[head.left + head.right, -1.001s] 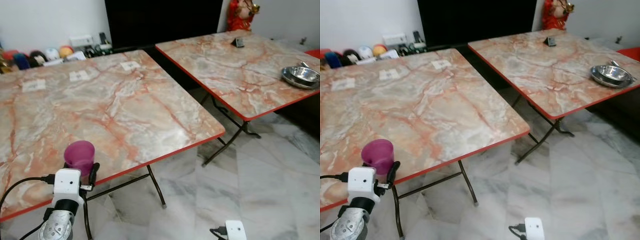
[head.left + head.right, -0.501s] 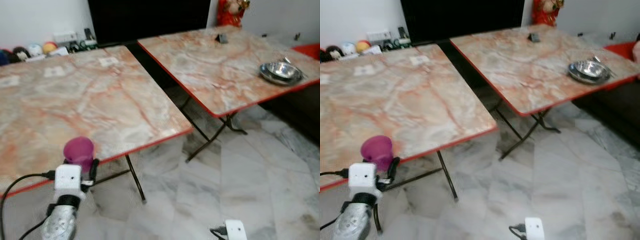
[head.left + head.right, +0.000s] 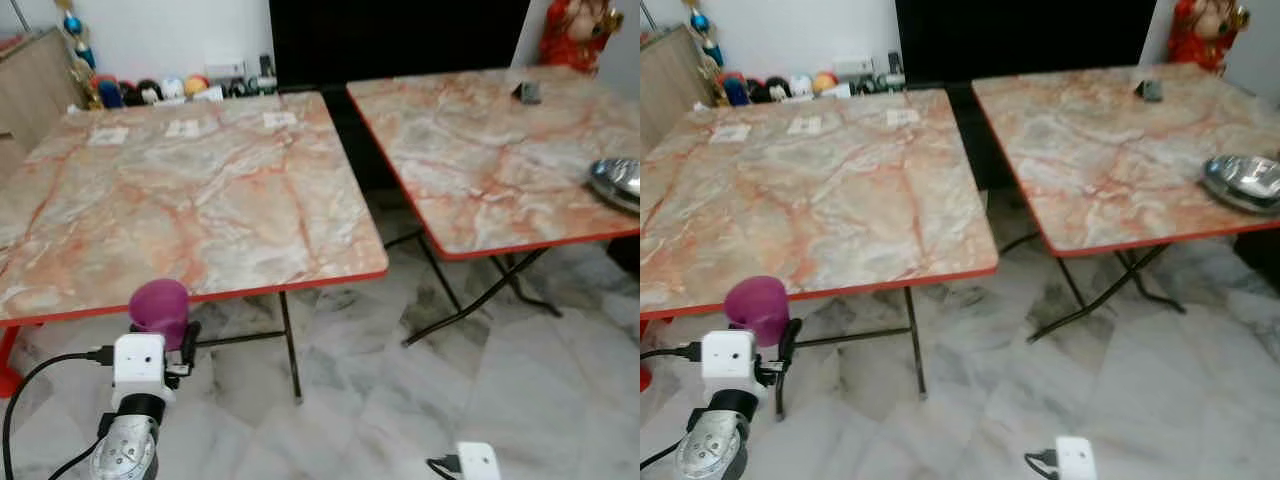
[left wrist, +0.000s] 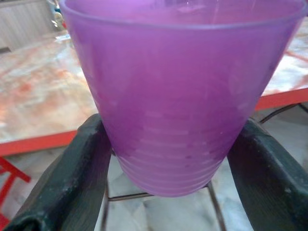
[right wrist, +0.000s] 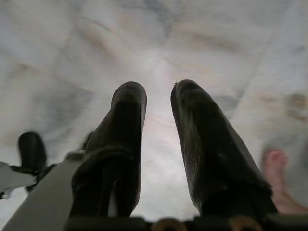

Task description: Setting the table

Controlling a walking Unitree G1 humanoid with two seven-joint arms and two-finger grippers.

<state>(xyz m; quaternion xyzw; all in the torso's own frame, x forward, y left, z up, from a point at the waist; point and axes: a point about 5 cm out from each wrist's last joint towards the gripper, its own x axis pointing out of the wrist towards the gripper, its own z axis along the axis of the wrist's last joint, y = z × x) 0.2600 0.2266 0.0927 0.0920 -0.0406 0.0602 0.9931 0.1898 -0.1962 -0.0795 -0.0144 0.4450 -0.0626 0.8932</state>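
Observation:
A purple plastic cup [image 3: 158, 306] is held upright in my left gripper [image 3: 160, 328], which is shut on its lower half. It hangs in front of the near red edge of the left marble table [image 3: 200, 190], over the floor. In the left wrist view the cup [image 4: 178, 96] sits between the two black fingers [image 4: 72, 178]. My right gripper [image 5: 159, 125] hangs low over the marble floor, its fingers close together with nothing between them. On the right marble table [image 3: 480, 160] a steel bowl [image 3: 620, 180] lies near the right edge.
Paper cards [image 3: 183, 128] lie along the left table's far edge. A small dark object [image 3: 527, 92] rests on the right table. A narrow gap with folding legs [image 3: 440, 290] separates the tables. Toys [image 3: 150, 90] line the wall. A person's foot [image 5: 276, 163] stands nearby.
The whole view has shifted: the tables now look farther off and more to the right. The cup, earlier over the table's near edge, now hangs before the edge, still gripped.

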